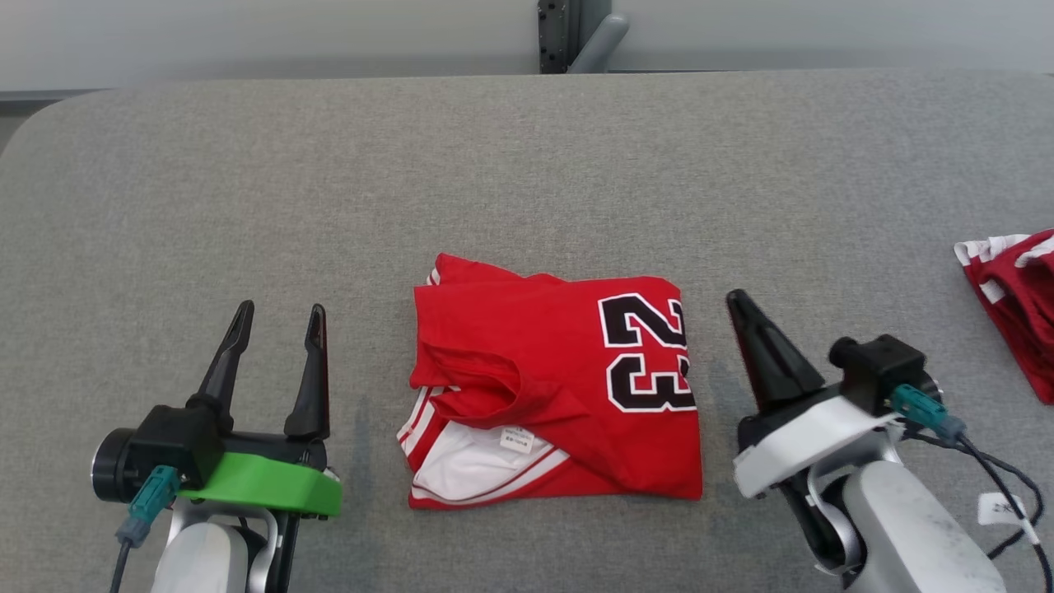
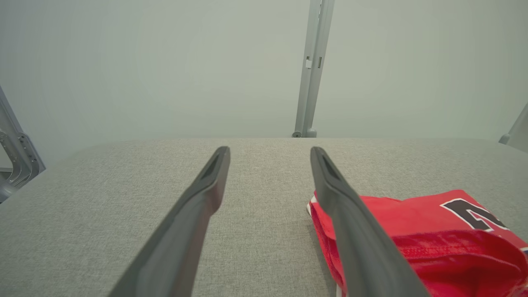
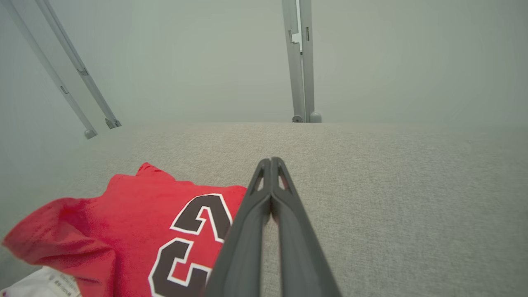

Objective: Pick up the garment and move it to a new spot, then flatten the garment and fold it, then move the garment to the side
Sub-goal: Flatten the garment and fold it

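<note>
A red jersey (image 1: 552, 379) with a black "23" lies folded into a rough rectangle in the middle of the grey table (image 1: 527, 165), its white lining and label showing at the front left. My left gripper (image 1: 278, 317) stands open to the left of it, apart from the cloth, with nothing between its fingers (image 2: 214, 173). The jersey (image 2: 416, 231) sits just right of that gripper's right finger. My right gripper (image 1: 737, 301) is shut and empty, just right of the jersey's edge. In the right wrist view the closed fingertips (image 3: 271, 163) point past the jersey (image 3: 123, 222) over bare table.
A second red and white garment (image 1: 1017, 292) lies at the table's right edge. A grey metal post (image 1: 568, 37) rises behind the table's far edge. Cables trail from the right wrist (image 1: 988, 478). The table's rounded corner is at the far left.
</note>
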Controlling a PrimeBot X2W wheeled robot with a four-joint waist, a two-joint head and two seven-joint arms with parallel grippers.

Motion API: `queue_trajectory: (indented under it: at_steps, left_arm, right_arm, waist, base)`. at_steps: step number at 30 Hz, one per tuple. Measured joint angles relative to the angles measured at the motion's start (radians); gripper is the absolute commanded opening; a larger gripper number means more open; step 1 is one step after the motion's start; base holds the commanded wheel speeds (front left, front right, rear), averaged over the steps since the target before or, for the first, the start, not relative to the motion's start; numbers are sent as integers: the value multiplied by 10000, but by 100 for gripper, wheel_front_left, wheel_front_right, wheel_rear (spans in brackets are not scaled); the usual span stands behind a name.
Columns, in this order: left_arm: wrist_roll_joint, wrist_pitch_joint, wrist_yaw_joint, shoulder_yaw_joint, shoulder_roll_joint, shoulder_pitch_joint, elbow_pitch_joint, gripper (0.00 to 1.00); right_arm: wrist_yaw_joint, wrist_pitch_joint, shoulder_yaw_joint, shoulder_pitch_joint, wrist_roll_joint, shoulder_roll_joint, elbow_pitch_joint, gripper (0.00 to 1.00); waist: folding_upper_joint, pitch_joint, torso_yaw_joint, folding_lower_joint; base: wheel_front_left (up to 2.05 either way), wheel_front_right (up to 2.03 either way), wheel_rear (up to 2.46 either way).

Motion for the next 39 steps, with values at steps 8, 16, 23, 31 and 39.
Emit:
queue_trajectory:
  at_steps: [8,16,23,31,39]
  left_arm:
    - [-33,0,-4,-198,-132,-314,13,100]
    - [-42,-2,-12,-226,-201,-365,88,100]
    - [2,-2,-13,-209,-211,-346,127,100]
    - [58,0,-15,-174,-163,-229,169,100]
    - [150,-2,-13,-77,-50,-2,178,100]
  right_arm:
    - [0,-136,3101,-1519,844,161,1553,0]
    - [0,-401,5160,-2454,1887,311,2727,0]
    - [-2,-479,7005,-2498,2819,293,2546,0]
    - [-2,-535,6347,-2475,3181,167,1463,0]
    - [-2,-541,3152,-1343,1952,-167,157,0]
  waist:
    - [0,379,686,0]
    - [0,641,1245,0]
    - [0,547,1207,0]
    - [0,349,926,0]
    - [0,-39,597,0]
  base:
    - [0,0,0]
    - [0,0,0]
    - [0,0,0]
    - [0,0,0]
    - [0,0,0]
